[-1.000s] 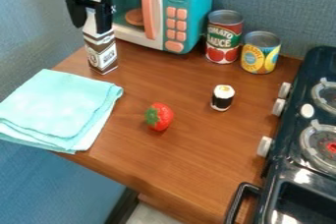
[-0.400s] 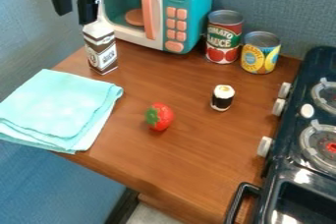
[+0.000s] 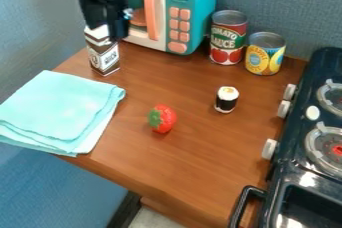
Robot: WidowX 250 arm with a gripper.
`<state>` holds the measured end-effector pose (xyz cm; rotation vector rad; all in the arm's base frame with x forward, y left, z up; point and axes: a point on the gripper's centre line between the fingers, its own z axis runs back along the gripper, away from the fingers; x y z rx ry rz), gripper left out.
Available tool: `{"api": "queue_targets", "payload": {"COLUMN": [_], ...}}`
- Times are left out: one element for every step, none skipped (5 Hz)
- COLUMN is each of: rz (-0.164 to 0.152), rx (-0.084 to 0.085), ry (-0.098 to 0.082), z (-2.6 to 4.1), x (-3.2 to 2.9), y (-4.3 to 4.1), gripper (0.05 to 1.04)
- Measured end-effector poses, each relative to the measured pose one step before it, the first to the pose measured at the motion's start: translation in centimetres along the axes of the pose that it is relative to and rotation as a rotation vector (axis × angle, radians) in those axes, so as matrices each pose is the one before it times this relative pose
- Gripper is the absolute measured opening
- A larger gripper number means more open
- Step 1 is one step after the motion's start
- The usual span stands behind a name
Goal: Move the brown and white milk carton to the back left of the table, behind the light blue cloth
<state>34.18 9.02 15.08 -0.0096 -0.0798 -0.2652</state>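
The black gripper point(image 3: 107, 31) hangs at the upper left, open, with its fingers in front of the top of a brown-and-white carton point(image 3: 104, 58). The carton stands upright at the counter's left back edge; its upper part is partly hidden, and whether the fingers touch it I cannot tell. Right behind the gripper is a teal toy microwave point(image 3: 194, 2) with its door closed and an orange disc point(image 3: 138, 18) inside. A red strawberry point(image 3: 162, 118) lies mid-counter, and a sushi roll point(image 3: 226, 99) stands to its right. A folded aqua cloth point(image 3: 57, 109) covers the left corner.
A tomato sauce can point(image 3: 228, 38) and a shorter yellow-and-blue can point(image 3: 264, 54) stand at the back. Along the right side is a dark toy stove point(image 3: 294, 172) with knobs and a protruding black handle point(image 3: 246, 204). The wooden counter point(image 3: 194, 164) ends at a front-left edge.
Between the first two frames the gripper moved left and slightly up, off the carton's top. Since then it has come back right and down, in front of the carton's top. The objects have stayed put.
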Motion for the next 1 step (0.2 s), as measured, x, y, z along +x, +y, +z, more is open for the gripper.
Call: {"api": "queue_targets", "payload": {"rz": [-0.0444], "rx": [0.0089], "ry": [-0.0087], "z": [-0.233], "x": [0.692], "y": [-3.196], "gripper": [1.001]}}
